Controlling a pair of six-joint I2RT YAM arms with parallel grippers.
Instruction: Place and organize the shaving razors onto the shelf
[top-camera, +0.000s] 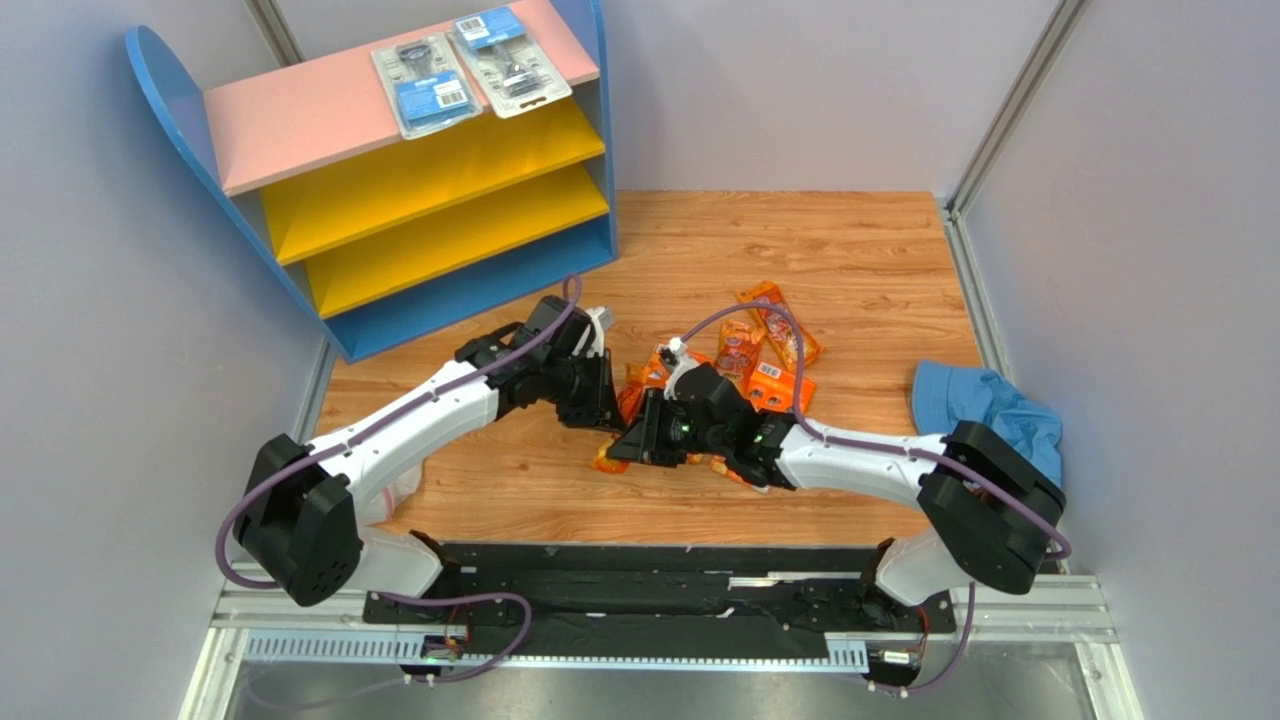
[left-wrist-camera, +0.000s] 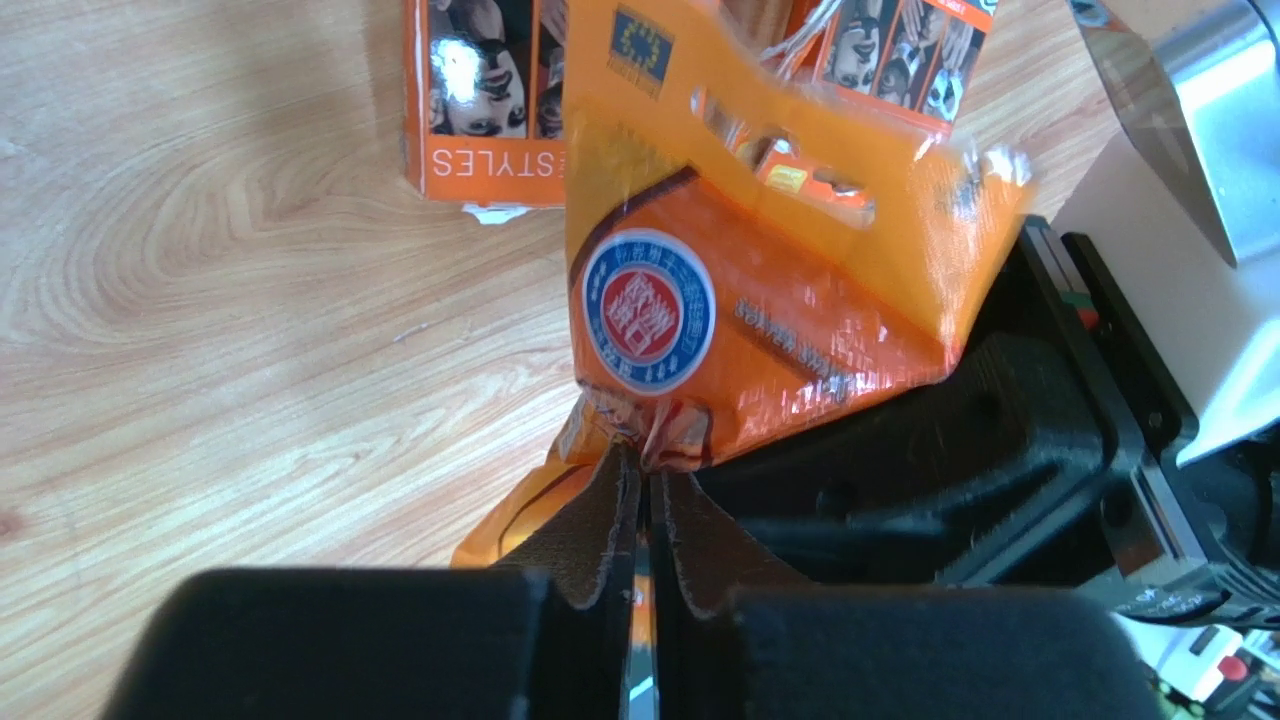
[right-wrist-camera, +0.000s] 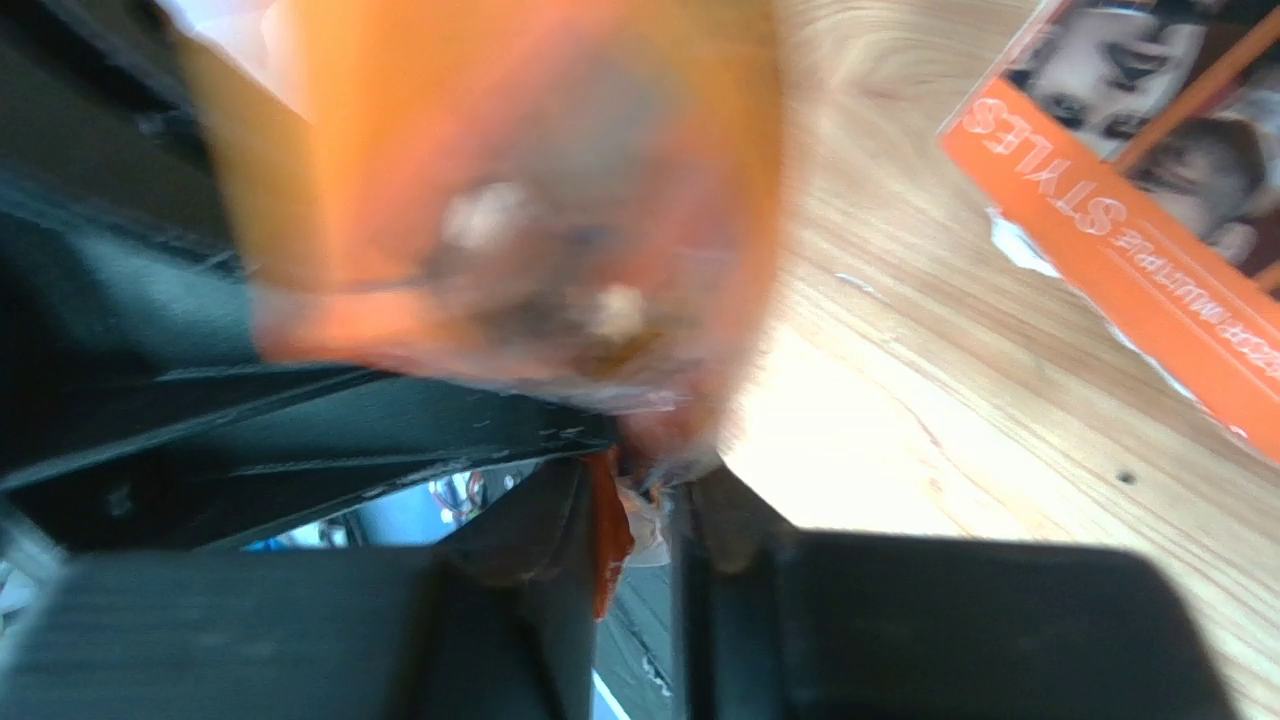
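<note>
Two clear blister packs (top-camera: 469, 68) lie on the pink top board of the shelf (top-camera: 301, 113); its two yellow boards are bare. My left gripper (top-camera: 606, 393) and right gripper (top-camera: 640, 435) meet at mid-table over a small orange bag (top-camera: 649, 372). In the left wrist view my left gripper (left-wrist-camera: 649, 473) is shut on the lower edge of this orange bag (left-wrist-camera: 751, 285), which stands up from the jaws. In the right wrist view my right gripper (right-wrist-camera: 639, 488) pinches an edge of a blurred orange bag (right-wrist-camera: 511, 195). More orange packs (top-camera: 766, 353) lie piled just behind.
A blue cloth (top-camera: 984, 408) lies at the right edge of the wooden table. An orange card printed with faces (right-wrist-camera: 1142, 195) lies flat near both grippers (left-wrist-camera: 481, 105). The right arm's black body (left-wrist-camera: 977, 450) sits close beside my left gripper. Grey walls enclose the table.
</note>
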